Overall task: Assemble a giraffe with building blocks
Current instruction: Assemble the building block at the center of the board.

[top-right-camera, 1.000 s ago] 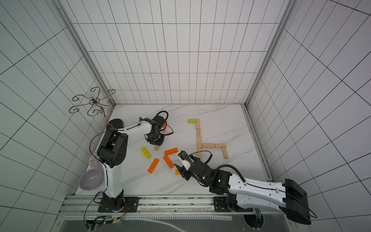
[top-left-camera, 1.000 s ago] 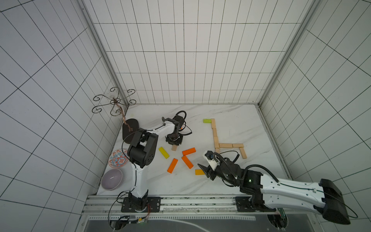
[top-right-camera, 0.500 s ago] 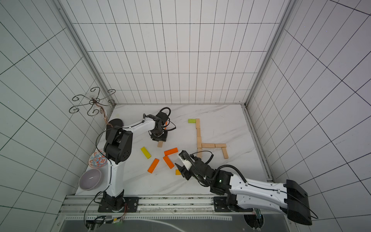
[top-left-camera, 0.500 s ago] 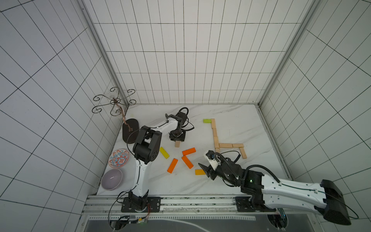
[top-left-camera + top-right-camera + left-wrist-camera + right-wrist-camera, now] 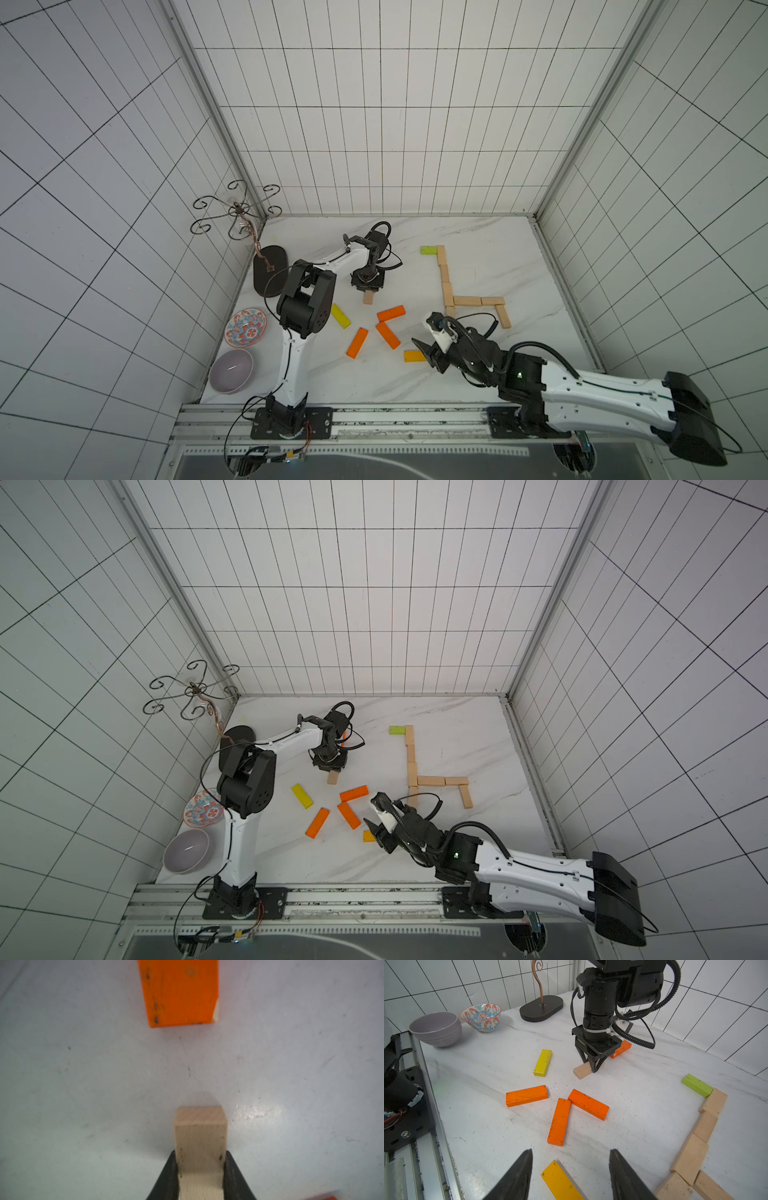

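on the marble top (image 5: 643,1076), l gripper (image 5: 200,1154) clamps a pale wood block (image 5: 200,1126); r gripper (image 5: 571,1150) open near amber block (image 5: 560,1182).

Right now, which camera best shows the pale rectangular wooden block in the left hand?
The left wrist view: the pale wooden block sits close up, the left hand shut on its sides. The right wrist view shows just one end poking out under that hand; in both top views it is a tiny stub.
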